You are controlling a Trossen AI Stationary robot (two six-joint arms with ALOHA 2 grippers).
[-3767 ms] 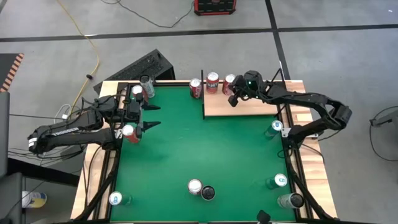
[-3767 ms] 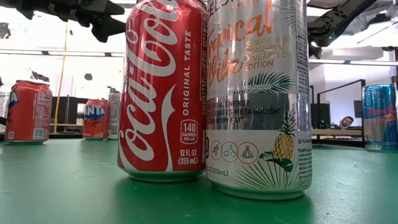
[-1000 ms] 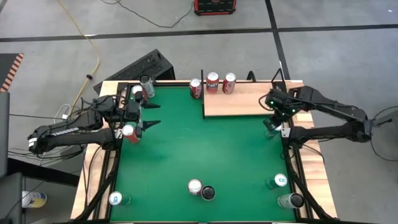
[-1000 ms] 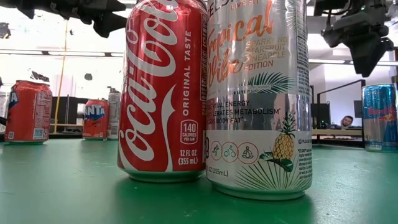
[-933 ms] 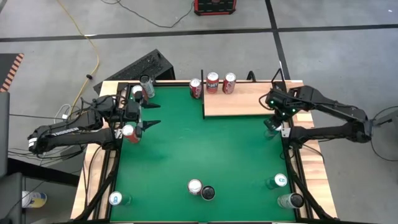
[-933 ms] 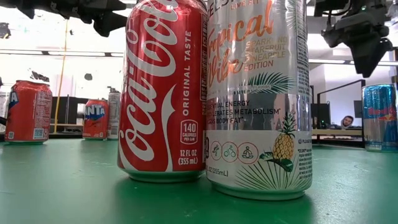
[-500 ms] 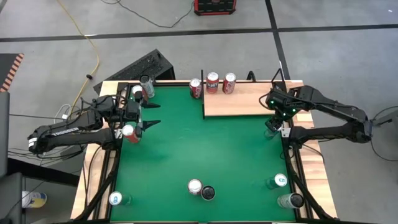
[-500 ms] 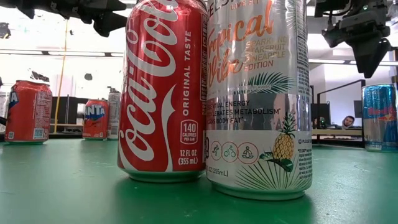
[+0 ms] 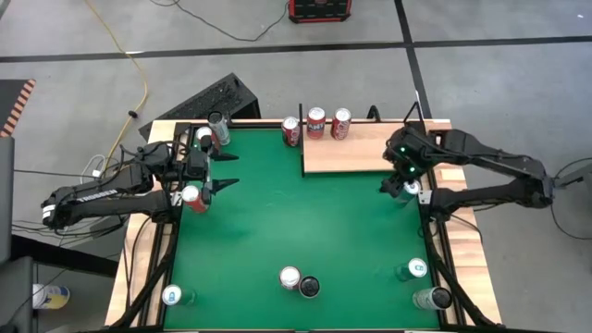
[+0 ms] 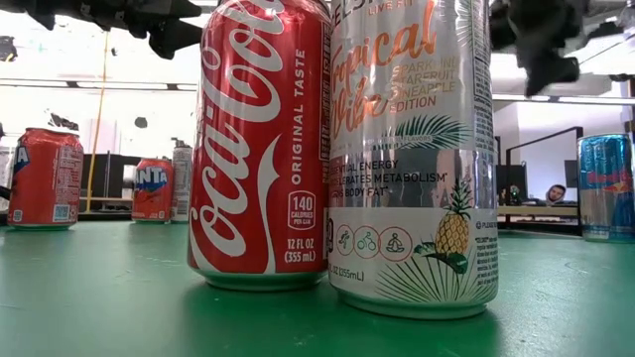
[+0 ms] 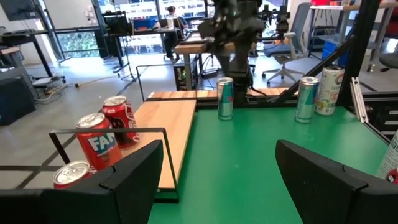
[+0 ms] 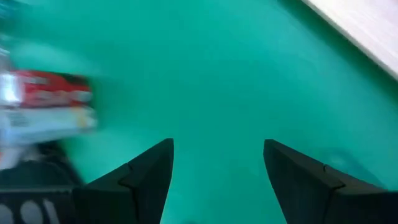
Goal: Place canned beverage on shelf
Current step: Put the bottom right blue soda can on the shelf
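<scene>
The shelf (image 9: 361, 153), a pale wood board with thin black posts, lies at the table's far right. Two red cans (image 9: 316, 122) (image 9: 341, 123) stand along its far edge, and a third red can (image 9: 291, 131) stands just left of it. My right gripper (image 9: 389, 184) hovers open over the green table off the shelf's near right corner, just left of a teal can (image 9: 413, 189); nothing is between its fingers (image 12: 149, 174). My left gripper (image 9: 225, 172) waits open at the table's far left, beside a red can (image 9: 192, 196).
A Coca-Cola can (image 10: 263, 149) and a silver Tropical Vibe can (image 10: 412, 149) stand together near the front edge. More cans stand at the far left (image 9: 204, 137), the near left corner (image 9: 172, 296) and the near right (image 9: 417, 268). The table's middle is bare green.
My right gripper has swung up and toward the table's right, toward the teal can at the right edge, which now shows partly covered and standing in the high view.
</scene>
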